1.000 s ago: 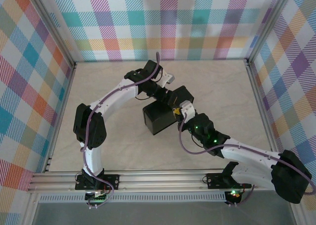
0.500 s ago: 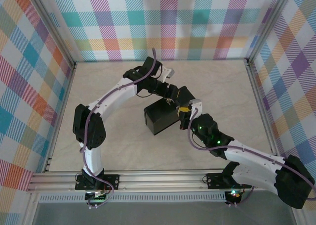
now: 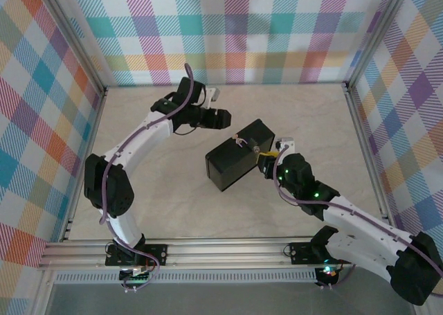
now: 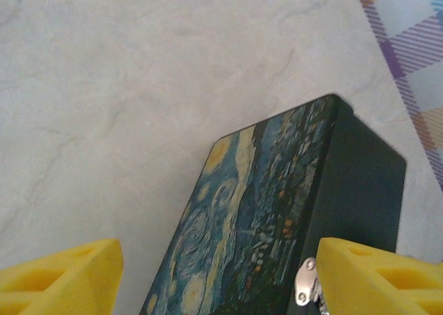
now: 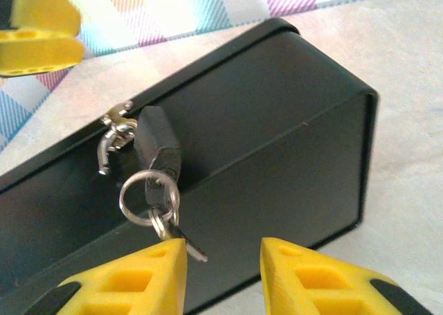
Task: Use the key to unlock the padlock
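The padlock (image 5: 158,143) has a dark body and a silvery shackle, and it hangs from the hasp (image 5: 114,129) of the dark box (image 5: 277,135). The key (image 5: 158,190) sits in its underside with a ring and a spare key dangling. My right gripper (image 5: 223,259) is open just below it, nothing between its yellow fingers (image 5: 124,280); the spare key's tip is by the left one. From above, the right gripper (image 3: 271,157) is at the right end of the box (image 3: 232,166). My left gripper (image 3: 223,118) is open, away from the box at the upper left, facing its painted lid (image 4: 249,218).
The box lies on a pale marbled table (image 3: 159,183) fenced by checked walls (image 3: 235,31) and an aluminium frame. One yellow finger (image 5: 34,31) of the left gripper shows beyond the box in the right wrist view. Bare table lies in front of and left of the box.
My right gripper has opened, let go of the key and backed off a little to the right. The left arm has drawn back from the box toward the upper left.
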